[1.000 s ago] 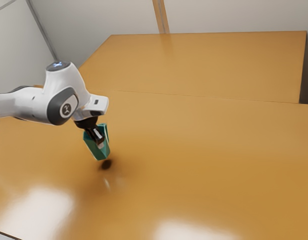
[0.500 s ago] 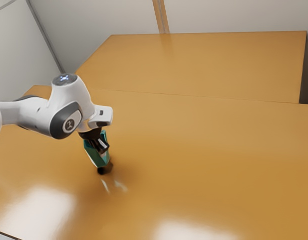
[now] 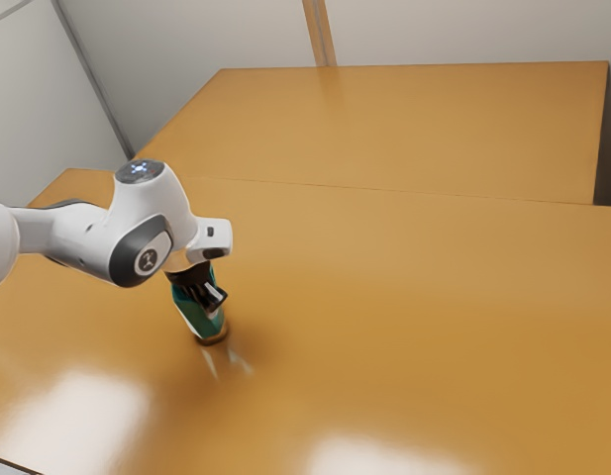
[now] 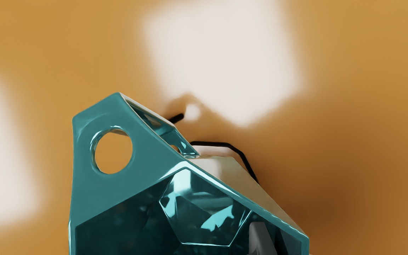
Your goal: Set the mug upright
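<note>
At the exterior view's left, the gripper [image 3: 212, 304] grasps the mug [image 3: 197, 319], mouth up but tilted. Levelling and release apparently remain.

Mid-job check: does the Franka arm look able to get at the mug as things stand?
Yes, it looks so: the gripper is right at the mug, with one finger inside its open mouth, and I see nothing blocking the way.

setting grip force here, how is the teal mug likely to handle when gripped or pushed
The teal mug is probably stiff: its facets meet in crisp edges. The glossy highlights suggest it may be slippery. With such flat sides, it would likely slide or tip rather than roll.
</note>
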